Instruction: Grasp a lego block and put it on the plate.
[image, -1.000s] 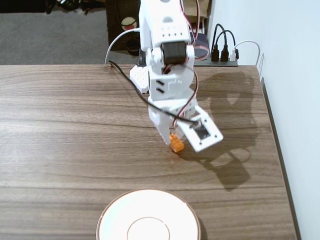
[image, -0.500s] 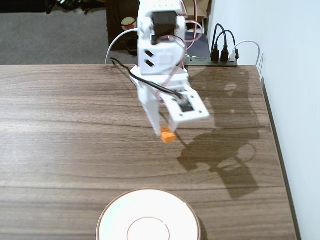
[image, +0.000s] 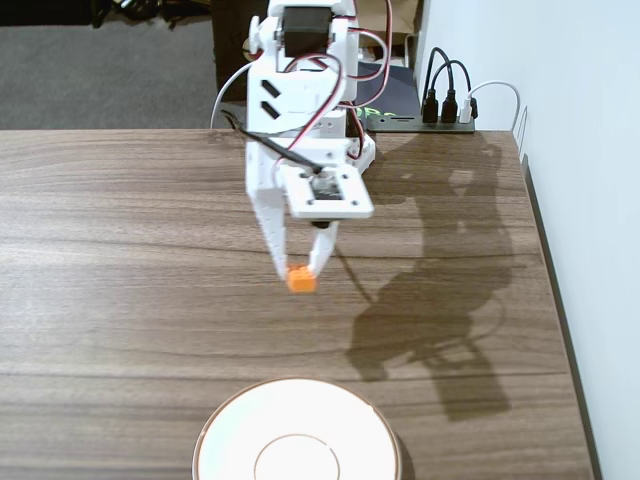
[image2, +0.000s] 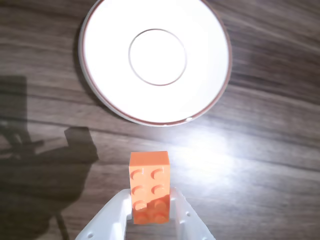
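Note:
My white gripper (image: 298, 270) is shut on the orange lego block (image: 300, 280) and holds it in the air above the wooden table. In the wrist view the lego block (image2: 149, 185) sticks out forward from between the two white fingers (image2: 112, 220), studs facing the camera, with the gripper (image2: 150, 205) clamped on its rear half. The white plate with a thin brown rim (image: 298, 440) lies at the table's near edge, below the block in the fixed view. In the wrist view the plate (image2: 100, 75) lies ahead of the block, apart from it.
The brown wooden table (image: 120, 260) stretches left and right. A black power strip with plugged cables (image: 445, 110) sits at the back right by the white wall. The table's right edge (image: 550, 280) runs along the wall. The arm's shadow (image: 430, 320) falls to the right.

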